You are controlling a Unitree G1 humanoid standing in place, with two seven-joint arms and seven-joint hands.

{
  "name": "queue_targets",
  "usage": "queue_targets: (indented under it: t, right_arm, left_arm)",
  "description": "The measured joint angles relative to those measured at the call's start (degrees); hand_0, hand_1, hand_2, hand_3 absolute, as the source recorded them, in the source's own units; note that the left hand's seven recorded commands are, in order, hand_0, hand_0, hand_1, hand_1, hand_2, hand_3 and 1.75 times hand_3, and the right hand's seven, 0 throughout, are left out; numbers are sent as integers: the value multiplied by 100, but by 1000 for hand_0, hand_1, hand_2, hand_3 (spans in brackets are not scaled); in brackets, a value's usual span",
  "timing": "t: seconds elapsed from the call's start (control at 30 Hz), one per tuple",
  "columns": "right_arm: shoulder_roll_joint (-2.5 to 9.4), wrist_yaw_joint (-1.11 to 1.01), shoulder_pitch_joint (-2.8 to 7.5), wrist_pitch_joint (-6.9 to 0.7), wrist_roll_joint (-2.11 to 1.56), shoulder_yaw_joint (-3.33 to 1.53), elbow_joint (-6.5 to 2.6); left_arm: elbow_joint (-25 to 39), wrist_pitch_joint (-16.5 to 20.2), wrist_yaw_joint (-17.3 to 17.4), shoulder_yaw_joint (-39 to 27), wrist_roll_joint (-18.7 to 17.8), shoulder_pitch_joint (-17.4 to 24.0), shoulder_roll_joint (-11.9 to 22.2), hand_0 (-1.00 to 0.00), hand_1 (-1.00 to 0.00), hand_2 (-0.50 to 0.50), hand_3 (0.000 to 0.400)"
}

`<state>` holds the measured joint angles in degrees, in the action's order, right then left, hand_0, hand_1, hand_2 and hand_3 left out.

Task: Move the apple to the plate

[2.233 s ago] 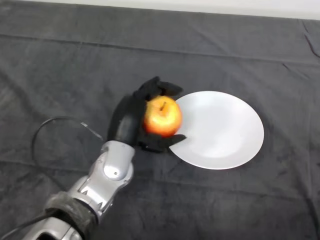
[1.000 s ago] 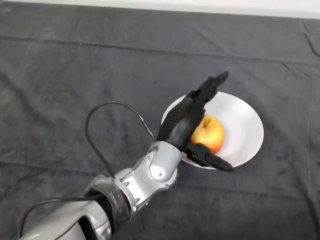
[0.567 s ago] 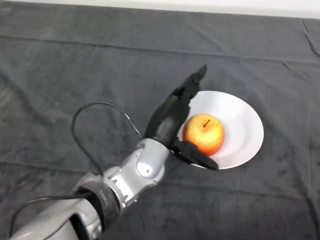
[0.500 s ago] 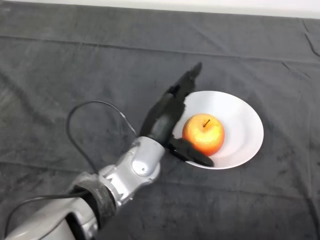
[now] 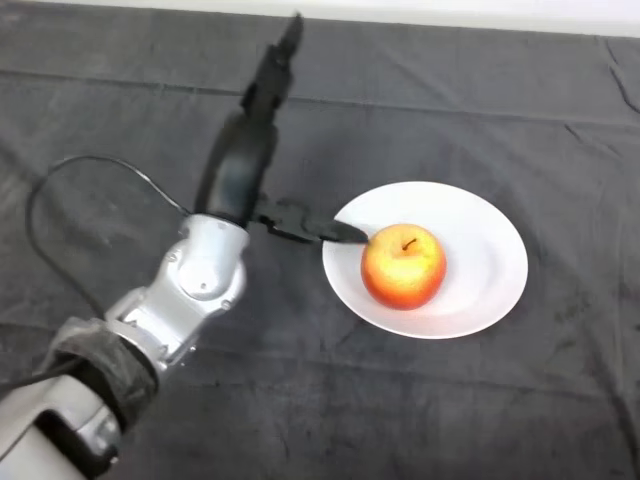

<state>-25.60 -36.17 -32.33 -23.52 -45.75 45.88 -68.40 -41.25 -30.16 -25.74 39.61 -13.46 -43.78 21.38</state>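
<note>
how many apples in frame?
1. The apple sits on the plate, left of the plate's centre, stem up. The open left hand is off it. Nothing in view could hide another.

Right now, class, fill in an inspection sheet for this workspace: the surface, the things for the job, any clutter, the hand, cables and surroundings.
Surface: table under a dark cloth, wrinkled in places.
Job's things: apple sits upright on the white plate, stem up, left of the plate's centre.
Clutter: nothing seen.
Hand: left hand is open, fingers straight and pointing away toward the far edge, thumb reaching toward the plate's left rim; it holds nothing and is clear of the apple.
Cables: not reported.
Surroundings: a pale strip runs along the far edge beyond the cloth; nothing else seen.
</note>
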Motion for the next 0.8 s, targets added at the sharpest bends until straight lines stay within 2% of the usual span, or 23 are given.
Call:
queue_targets:
  t: [0.37, 0.53, 0.8]
  right_arm:
    - [-1, 1, 0, 1, 0, 0, 0]
    - [-1, 3, 1, 1, 0, 0, 0]
    - [-4, 6, 4, 1, 0, -1, 0]
  left_arm:
    - [779, -31, 108, -1013, -266, 984, 867, 0, 0, 0, 0]
    - [1169, -50, 156, -1619, -419, 1422, 1135, 0, 0, 0, 0]
    - [1407, -161, 278, -2322, -569, 2136, 1504, 0, 0, 0, 0]
